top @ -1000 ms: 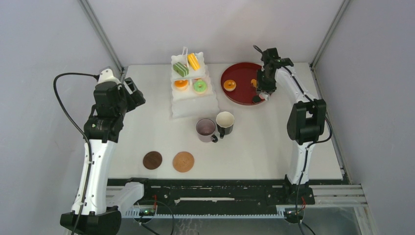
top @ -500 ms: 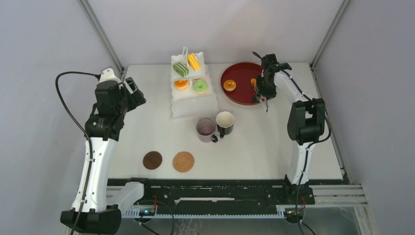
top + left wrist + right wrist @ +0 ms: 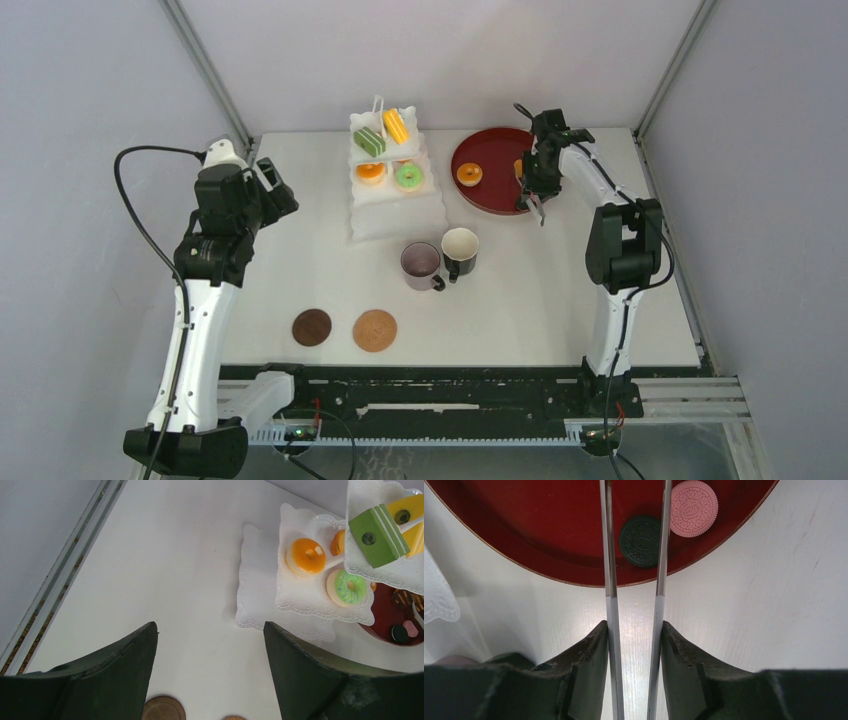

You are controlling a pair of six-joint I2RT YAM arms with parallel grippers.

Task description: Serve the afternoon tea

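Note:
The white three-tier stand [image 3: 394,222] stands at the back centre. It carries a green cake [image 3: 369,141], a yellow pastry [image 3: 396,126], an orange donut [image 3: 370,172] and a green donut [image 3: 408,177]. Another orange pastry [image 3: 468,174] lies on the dark red tray [image 3: 492,150]. The mauve mug [image 3: 421,262] and black mug [image 3: 460,246] sit mid-table, with two brown coasters [image 3: 312,327] [image 3: 375,330] nearer the front. My right gripper [image 3: 634,625] is shut on the metal tongs [image 3: 610,580], whose arms reach over the tray's edge on either side of a dark cookie [image 3: 639,540]. My left gripper [image 3: 210,625] hangs open and empty left of the stand.
A pink cookie [image 3: 694,508] lies beside the dark one at the tray's rim. The enclosure's metal frame rail [image 3: 55,595] runs along the table's left edge. Bare table lies between the mugs and my right arm's base.
My right gripper has stayed nearly in place at the tray's right edge, with the tongs still in it. The left arm has not moved.

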